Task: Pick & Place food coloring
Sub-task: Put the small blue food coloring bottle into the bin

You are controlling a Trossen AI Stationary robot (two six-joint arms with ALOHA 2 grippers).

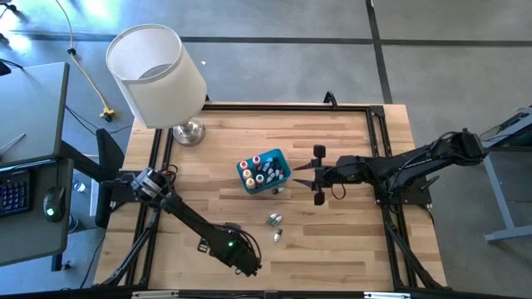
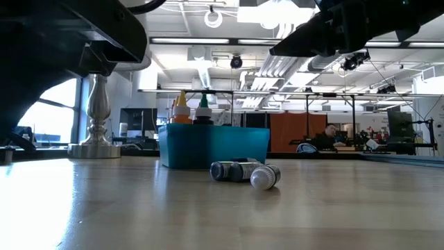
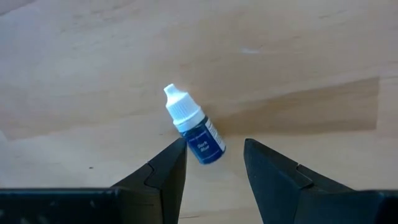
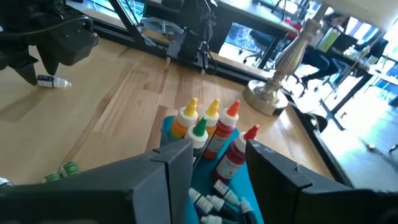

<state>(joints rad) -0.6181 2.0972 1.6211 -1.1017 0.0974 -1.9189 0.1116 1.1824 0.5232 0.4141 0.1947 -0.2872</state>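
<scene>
A teal bin (image 1: 268, 171) stands mid-table holding several upright food coloring bottles (image 4: 208, 127) with orange, yellow, green and red caps, and smaller white-capped ones lying in it. Four more bottles (image 1: 274, 226) lie on the table in front of the bin (image 2: 215, 146). A dark blue bottle with a white cap (image 3: 196, 129) lies on its side near the table's near edge. My left gripper (image 3: 214, 158) hovers open above it, fingertips on either side of its bottom end. My right gripper (image 1: 304, 175) is open just right of the bin, above its rim (image 4: 217, 162).
A lamp with a white shade (image 1: 158, 73) and a metal base (image 1: 189, 131) stands at the far left of the table. A black frame (image 1: 374, 124) runs around the tabletop. Bare wood lies right of the loose bottles (image 2: 246, 172).
</scene>
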